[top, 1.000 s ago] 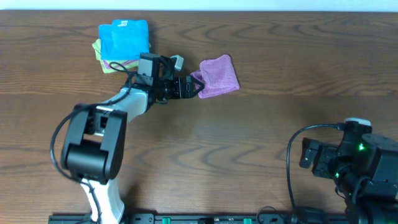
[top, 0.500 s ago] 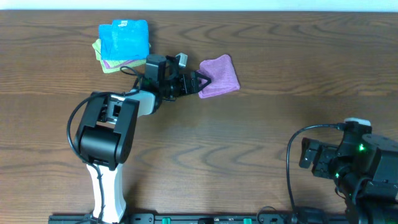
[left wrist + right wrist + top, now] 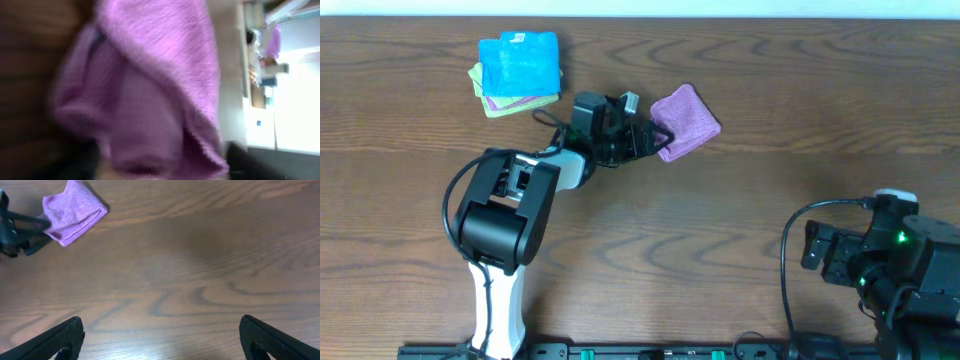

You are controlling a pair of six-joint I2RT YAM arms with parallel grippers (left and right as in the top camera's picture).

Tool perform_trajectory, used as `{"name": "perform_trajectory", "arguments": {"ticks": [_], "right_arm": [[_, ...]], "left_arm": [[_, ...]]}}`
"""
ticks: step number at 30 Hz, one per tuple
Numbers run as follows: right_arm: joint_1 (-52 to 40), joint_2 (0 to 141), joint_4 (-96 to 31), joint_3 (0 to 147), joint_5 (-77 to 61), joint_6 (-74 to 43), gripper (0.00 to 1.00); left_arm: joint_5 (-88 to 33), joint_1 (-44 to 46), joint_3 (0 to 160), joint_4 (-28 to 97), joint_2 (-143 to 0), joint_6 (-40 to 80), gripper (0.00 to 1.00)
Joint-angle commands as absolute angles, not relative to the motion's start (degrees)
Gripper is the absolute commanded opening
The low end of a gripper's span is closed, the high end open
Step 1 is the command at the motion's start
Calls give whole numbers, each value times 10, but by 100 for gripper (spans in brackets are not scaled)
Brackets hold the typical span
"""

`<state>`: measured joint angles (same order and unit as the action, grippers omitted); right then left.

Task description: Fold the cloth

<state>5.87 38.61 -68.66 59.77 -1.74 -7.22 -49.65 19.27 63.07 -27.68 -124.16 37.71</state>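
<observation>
A dark brown wood-grain table [image 3: 750, 190] is filling nearly all of the overhead view, its grain running in long wavy bands. A pale white strip [image 3: 640, 8] is showing beyond its far edge. A black rail [image 3: 620, 352] with green fittings is lying along the near edge. Soft, even light is giving the wood a dull sheen. In the left wrist view, a bright room [image 3: 295, 100] is showing at the right, too blurred to read.

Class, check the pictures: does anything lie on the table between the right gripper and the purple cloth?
Nothing visible. Only bare table lies between the right gripper and the cloth. The left gripper is at the cloth's opposite, left edge.
</observation>
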Motion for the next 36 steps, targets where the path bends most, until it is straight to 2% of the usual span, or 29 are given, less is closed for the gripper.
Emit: {"name": "perform_trajectory", "arguments": {"ticks": [1, 2, 3, 6, 10, 20, 27, 28, 29, 30, 31, 33, 36], "right_arm": [[59, 383, -686, 597, -20, -83, 99], [59, 383, -686, 597, -20, -83, 99], [59, 383, -686, 597, -20, -83, 99], [59, 383, -686, 597, -20, -83, 99], [59, 383, -685, 597, -20, -83, 99], [59, 382, -685, 597, -20, -83, 99], [59, 382, -685, 597, -20, -83, 99], [59, 382, -684, 597, -20, -83, 99], [59, 383, -683, 597, -20, -83, 99], [59, 382, -682, 597, -20, -83, 99], [59, 383, -681, 597, -20, -83, 99], [59, 383, -679, 597, -20, -83, 99], [59, 383, -679, 597, -20, -83, 99]], "left_arm": [[-469, 195, 624, -273, -1265, 383, 47], [-462, 195, 624, -272, -1265, 384, 46], [-454, 195, 624, -272, -1265, 384, 40], [-429, 195, 624, -272, -1265, 387, 6], [-433, 190, 633, -273, -1265, 390, 6], [-531, 166, 736, -259, -1265, 386, 6], [-534, 165, 808, -113, -1265, 295, 6], [-535, 165, 809, -100, -1265, 287, 7], [-534, 165, 809, -89, -1265, 285, 18], [-533, 165, 809, -81, -1265, 279, 41], [-528, 165, 809, -71, -1265, 273, 58], [-523, 165, 809, -57, -1265, 263, 66], [-521, 165, 809, -41, -1265, 245, 84]]}}
